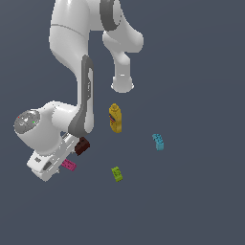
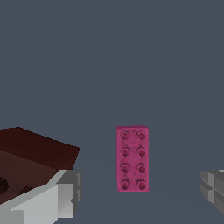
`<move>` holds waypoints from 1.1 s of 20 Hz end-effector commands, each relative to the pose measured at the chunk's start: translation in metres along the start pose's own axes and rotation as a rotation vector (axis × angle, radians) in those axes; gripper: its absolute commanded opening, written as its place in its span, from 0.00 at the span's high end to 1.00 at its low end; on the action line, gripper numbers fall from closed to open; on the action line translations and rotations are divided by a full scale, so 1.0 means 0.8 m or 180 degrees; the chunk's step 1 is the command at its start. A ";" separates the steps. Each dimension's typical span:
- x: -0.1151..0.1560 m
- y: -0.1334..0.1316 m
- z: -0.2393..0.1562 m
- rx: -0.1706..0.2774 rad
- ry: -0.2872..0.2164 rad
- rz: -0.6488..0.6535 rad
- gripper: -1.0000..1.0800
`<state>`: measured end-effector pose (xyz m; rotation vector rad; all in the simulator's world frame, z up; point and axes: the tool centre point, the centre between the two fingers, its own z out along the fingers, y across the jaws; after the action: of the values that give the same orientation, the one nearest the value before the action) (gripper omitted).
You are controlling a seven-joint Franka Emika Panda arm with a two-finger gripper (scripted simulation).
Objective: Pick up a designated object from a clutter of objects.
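I see the magenta brick (image 2: pixel 132 158) as studded plastic with a faint sheen, the brown brick (image 2: pixel 30 164) as duller plastic. The arm's white shell (image 1: pixel 67 33) looks smooth and glossy; the worktop (image 1: pixel 191 201) reads flat, matt slate-grey.

Dark grey floor (image 1: pixel 201 201) carries a yellow bottle (image 1: pixel 115 117); nearby sit brown (image 1: pixel 82 146), magenta (image 1: pixel 69 165), lime (image 1: pixel 116 174) and cyan (image 1: pixel 158 141) bricks.

Only non-task thing: plain dark grey-blue floor (image 1: pixel 201 201), flat, uniform, w/ faint shadows, filling both views.
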<state>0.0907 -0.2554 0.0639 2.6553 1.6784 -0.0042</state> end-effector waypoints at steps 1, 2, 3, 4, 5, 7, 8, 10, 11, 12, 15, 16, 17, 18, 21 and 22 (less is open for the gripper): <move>-0.001 0.001 0.002 -0.0004 0.0007 -0.0029 0.04; -0.001 0.001 0.002 -0.0004 0.0007 -0.0031 0.04; -0.001 0.001 0.002 -0.0001 0.0004 -0.0017 0.04; -0.001 0.001 0.002 -0.0001 0.0004 -0.0017 0.04; -0.001 0.001 0.004 -0.0001 0.0004 -0.0017 0.04; -0.001 0.000 0.010 -0.0001 0.0005 -0.0019 0.04; -0.002 0.000 0.014 -0.0001 0.0005 -0.0019 0.04; -0.001 0.000 0.026 -0.0002 0.0005 -0.0024 0.04; -0.001 0.000 0.034 -0.0002 0.0005 -0.0026 0.04; -0.001 0.000 0.041 -0.0002 0.0005 -0.0028 0.04; -0.001 -0.001 0.058 -0.0003 0.0005 -0.0032 0.04; -0.001 0.000 0.061 -0.0003 0.0005 -0.0032 0.04; -0.001 0.000 0.064 -0.0003 0.0005 -0.0032 0.04; -0.001 0.000 0.065 -0.0004 0.0007 -0.0032 0.04; -0.001 0.001 0.065 -0.0004 0.0007 -0.0032 1.00; -0.001 0.001 0.065 -0.0004 0.0007 -0.0032 1.00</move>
<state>0.0954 -0.2582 0.0209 2.6381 1.6857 0.0115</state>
